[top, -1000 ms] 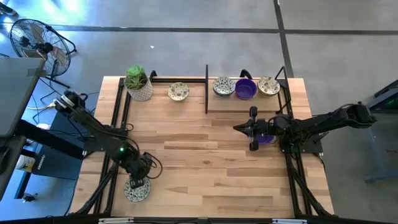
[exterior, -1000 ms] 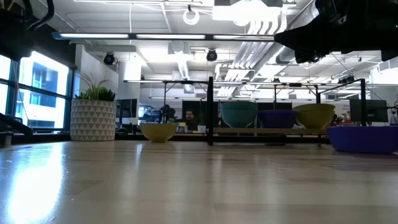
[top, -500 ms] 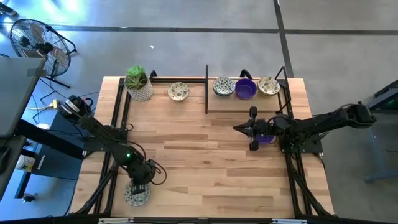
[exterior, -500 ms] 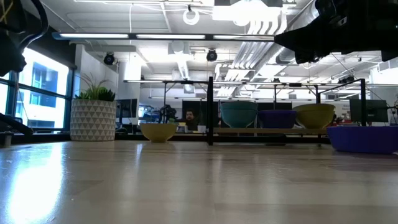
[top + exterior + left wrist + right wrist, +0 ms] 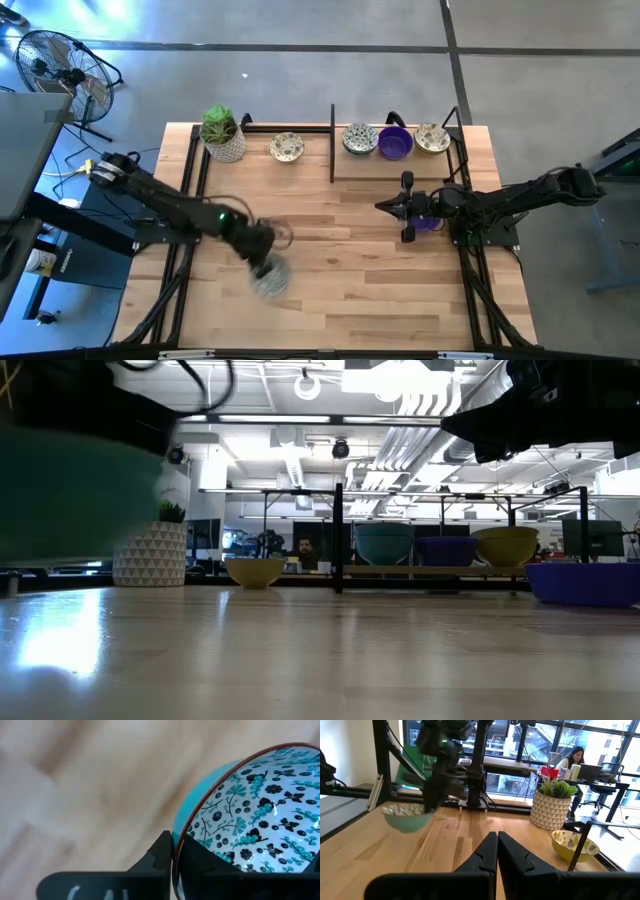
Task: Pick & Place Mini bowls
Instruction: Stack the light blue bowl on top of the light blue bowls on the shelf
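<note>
My left gripper is shut on a mini bowl, teal outside and white with a dark and teal floral pattern inside. The bowl hangs over the table's near-middle left. My right gripper waits shut at the right, beside a purple mini bowl that rests on the table. Three mini bowls stand on a low shelf at the back right: one patterned, one purple, one yellowish. Another patterned bowl sits on the table at the far edge. My left gripper holds the bowl by its rim, one finger inside the bowl and one outside on the teal wall. The fingers come from above. The bowl hangs below them, clear of the table and roughly level.
A white pot with a green plant stands at the far left corner. A black upright post marks the shelf's left end. Black frame rails run along the table's left and right sides.
My left gripper has come down on the bowl at the near left corner and shut on its rim. It has then lifted the bowl clear and carried it toward the table's right and a little toward the far edge, fast enough to blur.
</note>
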`<state>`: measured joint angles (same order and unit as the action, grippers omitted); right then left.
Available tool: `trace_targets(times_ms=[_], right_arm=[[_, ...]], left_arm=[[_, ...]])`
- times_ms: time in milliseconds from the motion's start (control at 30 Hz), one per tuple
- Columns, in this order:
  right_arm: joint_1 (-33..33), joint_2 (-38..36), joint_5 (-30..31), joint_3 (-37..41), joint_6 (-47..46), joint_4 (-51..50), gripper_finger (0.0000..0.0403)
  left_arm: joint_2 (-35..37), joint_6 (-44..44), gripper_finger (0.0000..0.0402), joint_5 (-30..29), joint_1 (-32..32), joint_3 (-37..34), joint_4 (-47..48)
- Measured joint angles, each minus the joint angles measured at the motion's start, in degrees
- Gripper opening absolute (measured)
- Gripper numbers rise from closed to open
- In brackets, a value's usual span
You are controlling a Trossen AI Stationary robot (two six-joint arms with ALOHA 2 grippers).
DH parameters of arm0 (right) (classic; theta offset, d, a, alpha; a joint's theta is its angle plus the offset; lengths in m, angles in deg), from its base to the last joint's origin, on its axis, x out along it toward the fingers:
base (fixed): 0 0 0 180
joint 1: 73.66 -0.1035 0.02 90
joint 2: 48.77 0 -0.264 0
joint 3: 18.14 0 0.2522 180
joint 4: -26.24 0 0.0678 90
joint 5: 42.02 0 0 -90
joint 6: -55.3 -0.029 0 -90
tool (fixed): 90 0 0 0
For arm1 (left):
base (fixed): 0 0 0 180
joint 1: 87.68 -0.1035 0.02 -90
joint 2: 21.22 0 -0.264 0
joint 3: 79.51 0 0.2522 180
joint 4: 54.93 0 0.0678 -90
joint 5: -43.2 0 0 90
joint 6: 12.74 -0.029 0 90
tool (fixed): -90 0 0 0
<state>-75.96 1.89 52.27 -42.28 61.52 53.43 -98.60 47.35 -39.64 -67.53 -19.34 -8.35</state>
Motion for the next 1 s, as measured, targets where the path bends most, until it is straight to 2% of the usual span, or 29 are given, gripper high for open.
trace_targets(times_ms=[200, 367, 467, 600, 767, 1000], right_arm=[[0.0, 0.0, 0.3, 0.0, -0.2, 0.0, 0.0002], [0.0, 0.0, 0.4, 0.0, -0.4, 0.1, 0.0001], [0.0, 0.0, 0.4, 0.0, -1.2, 0.6, 0.0001], [0.0, 0.0, 0.5, 0.0, -1.3, 0.5, 0.0001], [0.0, 0.0, 0.5, 0.0, -1.3, 0.5, 0.0001], [0.0, 0.0, 0.5, 0.0, -1.3, 0.5, 0.0001]], left_arm=[[-2.6, -2.4, 0.0005, -4.5, -13.9, 0.1, -14.3], [-9.2, -6.6, 0.0005, -1.6, -22.1, 0.3, -25.8], [-14.1, -8.8, 0.0005, 0.0, -25.1, 3.0, -29.8], [-19.1, -11.1, 0.0009, 2.8, -26.7, 8.5, -29.9], [-23.0, -14.2, 0.0014, 5.7, -27.0, 13.8, -24.3], [-23.1, -14.5, 0.0013, 6.5, -27.8, 14.8, -18.2]])
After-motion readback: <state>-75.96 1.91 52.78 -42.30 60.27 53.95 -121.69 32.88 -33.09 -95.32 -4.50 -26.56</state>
